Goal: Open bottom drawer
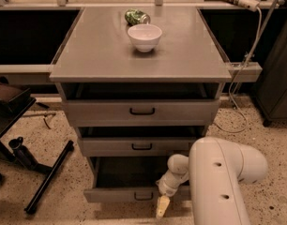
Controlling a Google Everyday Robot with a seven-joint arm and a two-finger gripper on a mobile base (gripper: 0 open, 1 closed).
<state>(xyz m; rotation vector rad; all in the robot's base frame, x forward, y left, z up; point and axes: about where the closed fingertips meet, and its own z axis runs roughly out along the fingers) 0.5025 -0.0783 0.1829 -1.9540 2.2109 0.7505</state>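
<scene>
Here hand [162, 206] just right of bottom drawer [113, 194] handle [143, 196]

The robot's single white arm [225, 177] is filling the lower right of the view, its thick, rounded link bending at an elbow toward the left. A slimmer wrist [175, 173] is angling down and to the left from that link. The gripper [162, 206] is hanging at the wrist's end, low in the view and just right of centre. It is pointing downward, with its pale yellowish tip showing.

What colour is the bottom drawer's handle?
Black. The camera view shows the handle just left of the gripper.
</scene>
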